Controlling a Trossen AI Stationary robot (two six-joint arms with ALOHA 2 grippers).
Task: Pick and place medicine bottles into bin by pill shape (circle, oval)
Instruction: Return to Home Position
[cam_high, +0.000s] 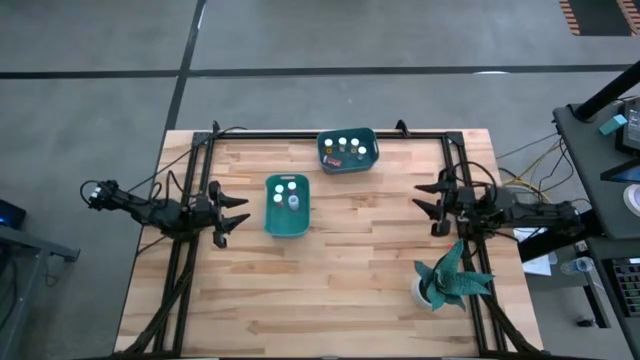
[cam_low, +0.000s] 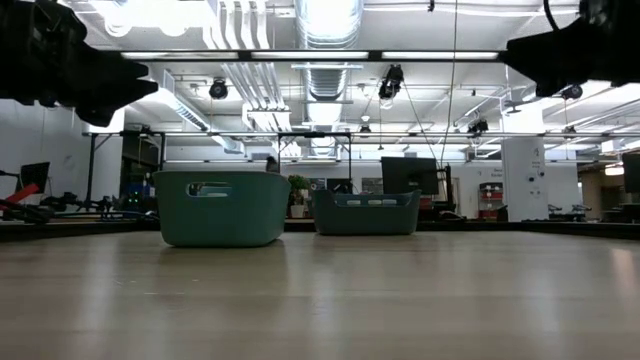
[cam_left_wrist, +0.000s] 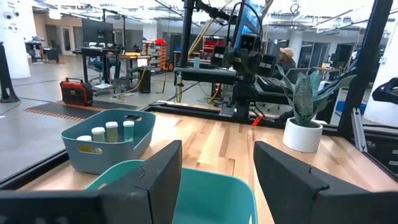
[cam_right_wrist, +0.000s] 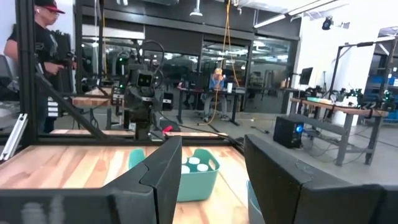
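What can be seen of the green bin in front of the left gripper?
The green bin is a teal, plastic-looking tub with rounded corners, upright on the wooden table, left of centre, facing the open left gripper but apart from it. Several white-capped medicine bottles stand in its far half.

I log a pale wood-plank worktop (cam_high: 340, 270), bordered by a black metal frame (cam_high: 280, 134), on a grey concrete floor (cam_high: 100, 80). A teal-leaved plant (cam_high: 455, 275) in a white pot (cam_high: 421, 293) stands upright near the worktop's right edge, towards the lower corner in the high view, just beside the frame rail. Beyond the worktop I note a red case (cam_left_wrist: 76, 92) on the floor, silver ceiling ducts (cam_low: 325, 40) and a dark monitor (cam_low: 410, 175). One person in a red cap (cam_right_wrist: 38, 37) stands by the frame. Another person (cam_right_wrist: 217, 84) is farther back.
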